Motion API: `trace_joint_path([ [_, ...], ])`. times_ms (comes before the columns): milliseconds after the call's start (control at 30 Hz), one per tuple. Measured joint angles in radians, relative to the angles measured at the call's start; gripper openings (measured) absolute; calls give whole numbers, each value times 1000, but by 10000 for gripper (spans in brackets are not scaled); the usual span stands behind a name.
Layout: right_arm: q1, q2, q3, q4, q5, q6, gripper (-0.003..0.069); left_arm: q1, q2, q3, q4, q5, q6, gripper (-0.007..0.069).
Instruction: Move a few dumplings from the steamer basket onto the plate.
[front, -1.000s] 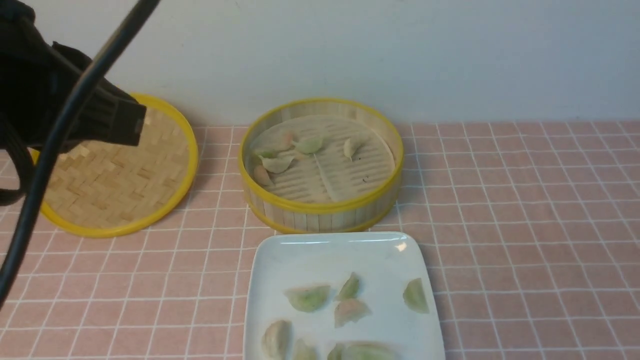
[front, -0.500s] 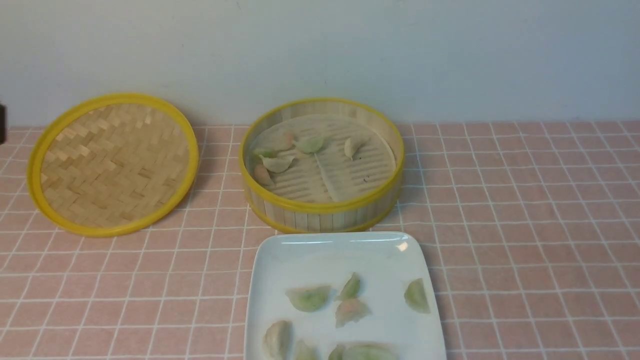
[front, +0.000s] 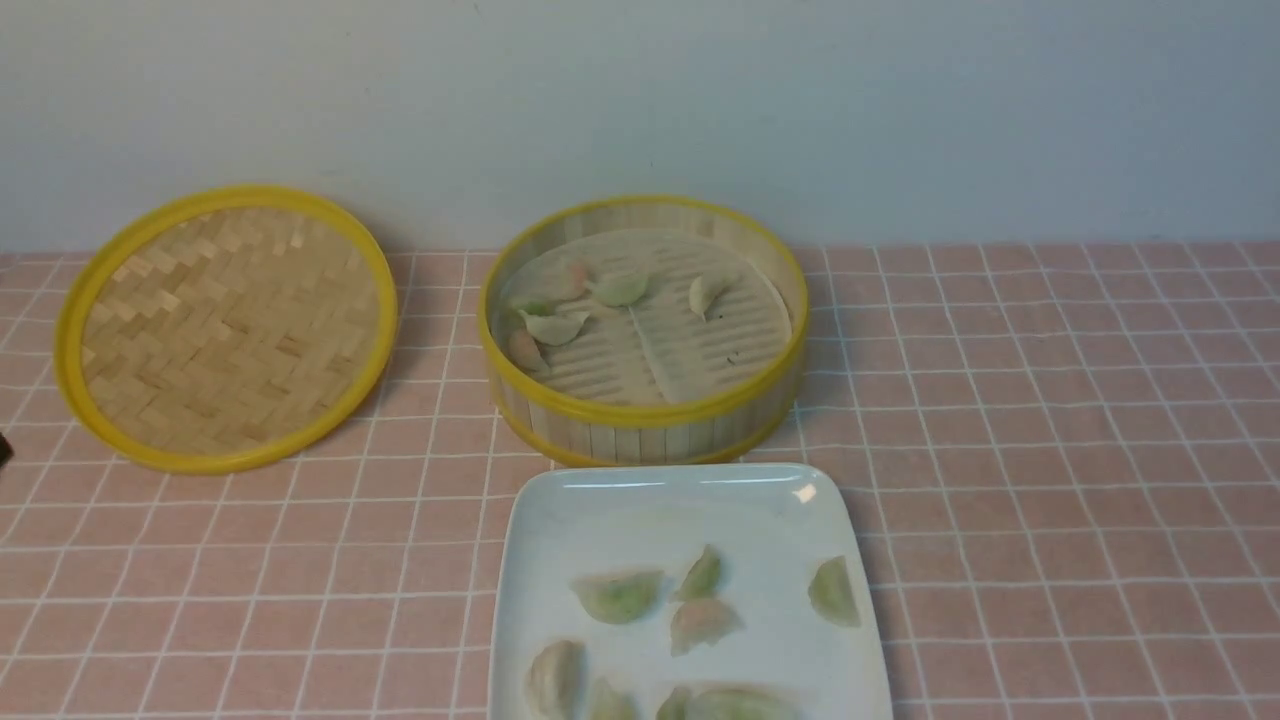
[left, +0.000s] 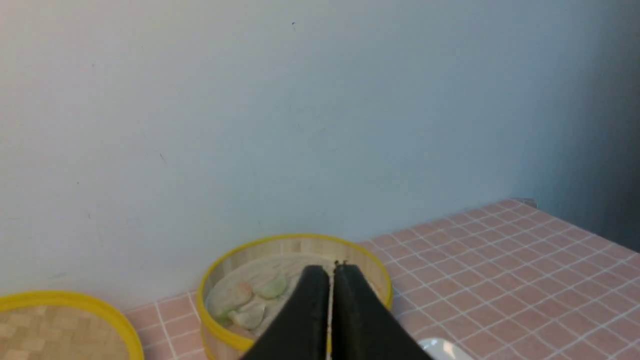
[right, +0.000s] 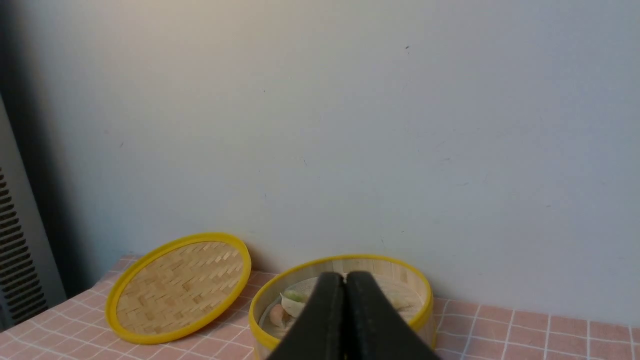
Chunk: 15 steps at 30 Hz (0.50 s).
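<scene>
The steamer basket (front: 640, 413) stands at the back middle of the table with several dumplings (front: 620, 290) in its left half. Just in front of it is the white plate (front: 680, 500), carrying several more dumplings (front: 618, 596). Neither gripper shows in the front view. In the left wrist view my left gripper (left: 331, 267) is shut and empty, raised well back from the basket (left: 280, 238) and its dumplings (left: 272, 286); a corner of the plate (left: 442, 347) shows. My right gripper (right: 345, 275) is likewise shut and empty, back from the basket (right: 380, 259).
The flat woven lid (front: 225, 325) leans at the back left, next to the basket. A pale wall runs close behind both. The pink checked cloth covers the table; its far right corner (left: 520, 202) shows. A grey slatted panel (right: 15, 260) stands beyond the table's left end.
The left arm and its cable, which covered the upper left of the front view a second ago, have drawn back out of that view. Basket, plate and dumplings have not moved.
</scene>
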Motion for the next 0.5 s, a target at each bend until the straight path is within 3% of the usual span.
trace_joint_path([
  [400, 0, 0, 0, -1, 0, 0, -15, 1, -3, 71, 1, 41, 10, -6],
  [500, 0, 0, 0, -1, 0, 0, -15, 41, -22, 96, -16, 33, 42, -6],
])
